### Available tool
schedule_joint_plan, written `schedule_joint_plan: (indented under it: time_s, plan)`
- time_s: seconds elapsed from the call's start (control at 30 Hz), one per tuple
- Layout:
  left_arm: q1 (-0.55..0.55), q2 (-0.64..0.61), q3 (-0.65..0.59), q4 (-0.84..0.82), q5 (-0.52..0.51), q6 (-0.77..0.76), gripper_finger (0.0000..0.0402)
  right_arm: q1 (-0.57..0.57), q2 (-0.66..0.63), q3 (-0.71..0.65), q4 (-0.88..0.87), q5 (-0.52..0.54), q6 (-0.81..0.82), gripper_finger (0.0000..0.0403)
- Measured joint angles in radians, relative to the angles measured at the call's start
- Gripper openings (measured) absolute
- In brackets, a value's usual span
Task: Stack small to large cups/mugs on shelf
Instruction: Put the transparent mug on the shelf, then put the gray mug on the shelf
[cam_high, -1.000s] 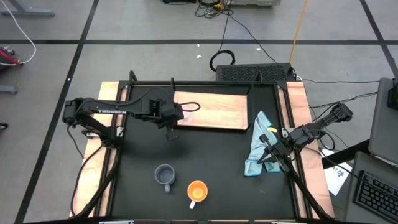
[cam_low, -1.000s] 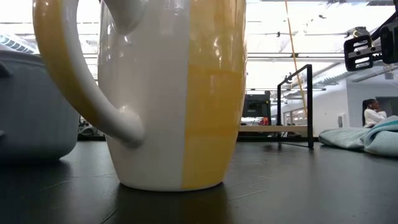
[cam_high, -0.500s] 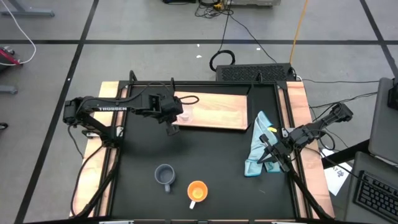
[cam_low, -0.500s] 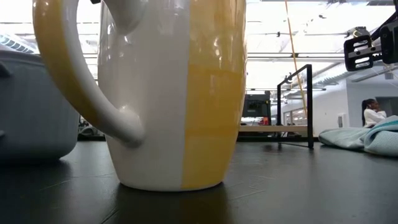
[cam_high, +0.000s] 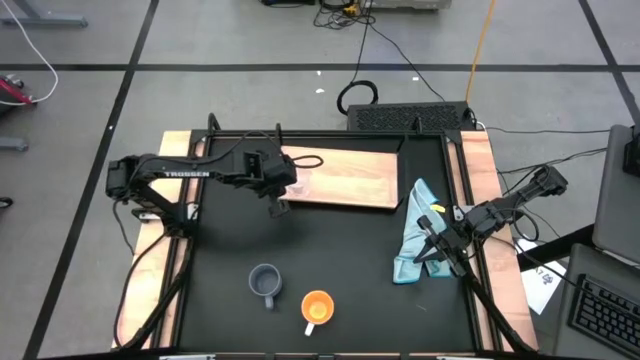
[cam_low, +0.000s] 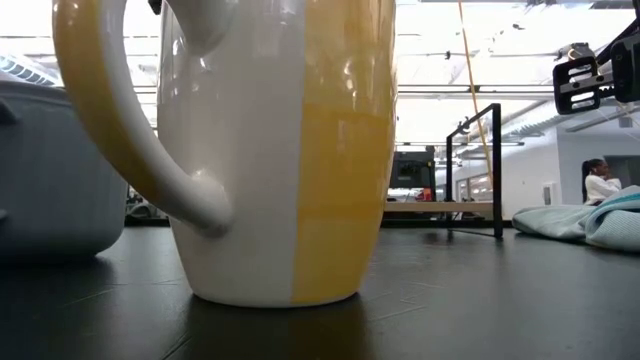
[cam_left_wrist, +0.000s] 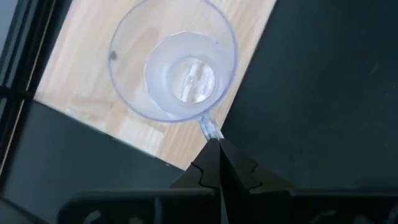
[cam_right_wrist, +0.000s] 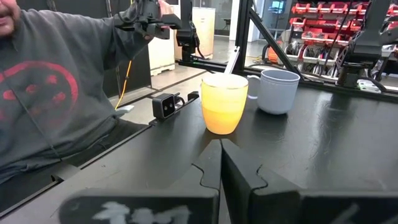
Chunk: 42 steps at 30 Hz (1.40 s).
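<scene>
Your left hand (cam_left_wrist: 214, 144) had its fingers together just beside the clear glass cup (cam_left_wrist: 173, 65), possibly touching its handle; the overhead picture barely showed it. The cup stood upright on the shelf (cam_high: 345, 178). Your right hand (cam_right_wrist: 220, 144) waited, closed.

Clear glass cup (cam_left_wrist: 173, 67) upright on shelf (cam_high: 350, 180); both mugs (cam_high: 265, 283) on table.

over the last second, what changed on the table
The left end effector, shut, moved a little toward the shelf's left end. The clear glass cup stands on that end. The blue-grey mug, orange mug, light-blue cloth and right end effector by the cloth stayed put.
</scene>
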<state>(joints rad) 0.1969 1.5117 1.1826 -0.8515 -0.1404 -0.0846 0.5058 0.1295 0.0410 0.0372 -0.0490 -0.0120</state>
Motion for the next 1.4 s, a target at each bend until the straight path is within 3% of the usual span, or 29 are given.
schedule_joint_plan:
  time_s: [0.63, 0.8, 1.4]
  plan:
    - [-0.004, 0.016, 0.004, 0.039, 0.039, 0.031, 0.0000, 0.000, 0.000, 0.000, 0.000, 0.000, -0.005, 0.0000]
    - [-0.022, 0.014, 0.016, 0.016, 0.009, 0.035, 0.0000, 0.000, 0.000, 0.000, 0.000, 0.000, -0.003, 0.0000]
    - [-0.190, 0.012, 0.332, -0.150, -0.104, 0.054, 0.0005, 0.000, 0.000, 0.000, -0.002, 0.000, -0.001, 0.0000]
